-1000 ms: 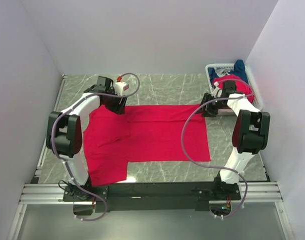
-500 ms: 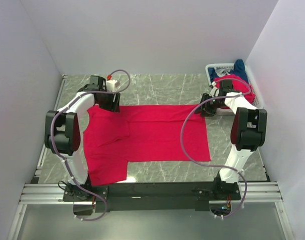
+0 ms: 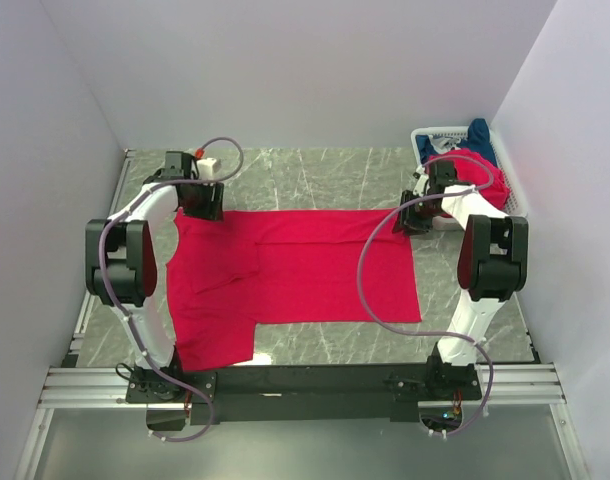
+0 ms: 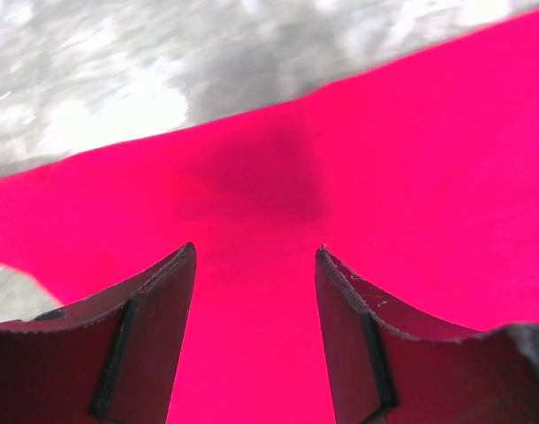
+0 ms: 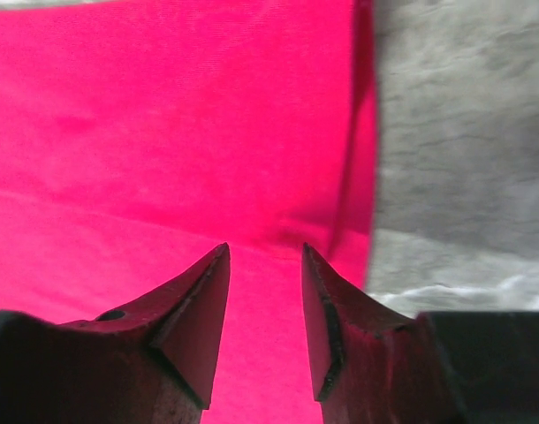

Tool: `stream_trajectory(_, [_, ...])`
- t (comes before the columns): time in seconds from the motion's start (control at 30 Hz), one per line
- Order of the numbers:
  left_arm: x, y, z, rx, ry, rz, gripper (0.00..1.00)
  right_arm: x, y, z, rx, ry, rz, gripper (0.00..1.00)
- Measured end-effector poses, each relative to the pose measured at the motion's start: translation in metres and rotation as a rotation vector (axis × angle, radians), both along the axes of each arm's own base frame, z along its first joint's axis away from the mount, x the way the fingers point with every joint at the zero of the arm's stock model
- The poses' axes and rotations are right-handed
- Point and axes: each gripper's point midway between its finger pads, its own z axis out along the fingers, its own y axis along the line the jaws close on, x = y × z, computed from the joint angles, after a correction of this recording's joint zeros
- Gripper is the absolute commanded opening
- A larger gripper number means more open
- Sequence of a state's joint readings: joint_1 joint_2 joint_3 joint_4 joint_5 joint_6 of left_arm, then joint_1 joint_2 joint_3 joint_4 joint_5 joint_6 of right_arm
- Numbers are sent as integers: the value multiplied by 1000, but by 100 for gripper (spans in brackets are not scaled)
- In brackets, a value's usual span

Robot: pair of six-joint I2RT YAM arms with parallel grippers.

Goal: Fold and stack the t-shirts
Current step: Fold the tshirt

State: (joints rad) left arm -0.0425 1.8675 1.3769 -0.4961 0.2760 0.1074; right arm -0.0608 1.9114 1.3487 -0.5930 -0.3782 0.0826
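One red t-shirt (image 3: 305,270) spread flat on table (image 3: 335,175) | left gripper (image 4: 254,252) over far-left corner, jaws parted, empty | right gripper (image 5: 265,249) over far-right corner, same | step: first fold, grasp pending | next: descend, pinch far edge together

The t-shirt (image 3: 305,270) spread on the counter (image 3: 335,175) is plain bright red, and the counter is grey with pale marble veining. In the white mesh basket (image 3: 435,131) lie a dark blue shirt (image 3: 479,133) and a second red shirt (image 3: 491,178).
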Motion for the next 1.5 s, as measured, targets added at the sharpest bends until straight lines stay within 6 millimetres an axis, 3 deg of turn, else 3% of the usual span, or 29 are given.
stream_trajectory(0.13, [1,21,-20,26,44,50,61,-1,-7,-2,-94,-20,53,41])
stream_trajectory(0.27, [-1,27,-33,37,75,63,61,-3,-11,0,-183,-49,144,42])
stream_trajectory(0.7, [-2,34,-36,38,85,76,61,-3,-2,11,-298,-99,422,44])
stream_trajectory(1.03, [-4,37,-45,40,107,79,61,-15,0,-11,-304,-27,513,44])
stream_trajectory(1.2, [-4,40,-47,40,113,84,61,-16,-1,-15,-307,-19,528,35])
stream_trajectory(1.5, [-4,41,-49,39,117,88,61,-14,-6,-16,-336,-23,549,40])
